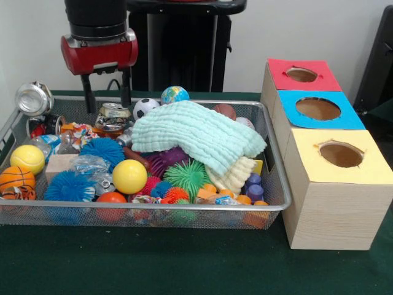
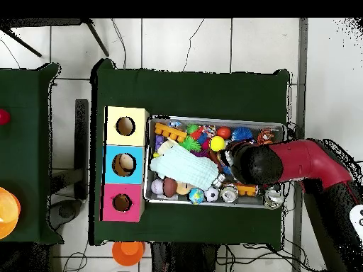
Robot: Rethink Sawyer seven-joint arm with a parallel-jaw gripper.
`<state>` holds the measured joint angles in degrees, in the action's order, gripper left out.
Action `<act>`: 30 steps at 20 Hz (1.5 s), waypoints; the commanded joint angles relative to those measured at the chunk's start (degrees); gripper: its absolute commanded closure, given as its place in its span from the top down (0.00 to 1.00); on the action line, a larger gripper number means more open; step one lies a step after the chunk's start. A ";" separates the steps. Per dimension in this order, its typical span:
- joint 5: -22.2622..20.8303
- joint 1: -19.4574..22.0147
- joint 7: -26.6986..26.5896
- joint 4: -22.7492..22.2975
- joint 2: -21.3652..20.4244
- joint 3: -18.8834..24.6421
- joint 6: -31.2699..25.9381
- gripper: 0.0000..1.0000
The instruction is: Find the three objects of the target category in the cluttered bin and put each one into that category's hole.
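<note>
While my gripper (image 1: 107,92) hangs over the far left part of the wire bin (image 1: 277,203), its two fingers stand spread apart and hold nothing. Just below them lies a crushed can (image 1: 113,117); a second can (image 1: 34,98) sits on the bin's left rim. Balls, spiky toys and a mint cloth (image 1: 199,135) fill the bin. Beside it stands the wooden box (image 1: 334,209) with red, blue and yellow holes.

Green-clothed table (image 1: 153,264) — wire bin (image 1: 184,212), holed wooden box (image 1: 334,203)
</note>
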<state>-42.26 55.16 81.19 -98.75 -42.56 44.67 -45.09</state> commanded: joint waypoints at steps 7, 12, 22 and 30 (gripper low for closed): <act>-12.71 0.82 -13.90 7.13 5.26 -0.97 7.07 1.00; -16.44 -0.41 -15.16 10.63 6.67 -1.93 6.03 1.00; -20.00 -1.79 -13.37 13.15 9.46 -3.03 6.59 1.00; -23.07 -3.00 -15.51 15.44 11.60 -4.27 5.02 1.00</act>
<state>-59.42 53.72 81.19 -86.90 -34.48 44.00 -39.20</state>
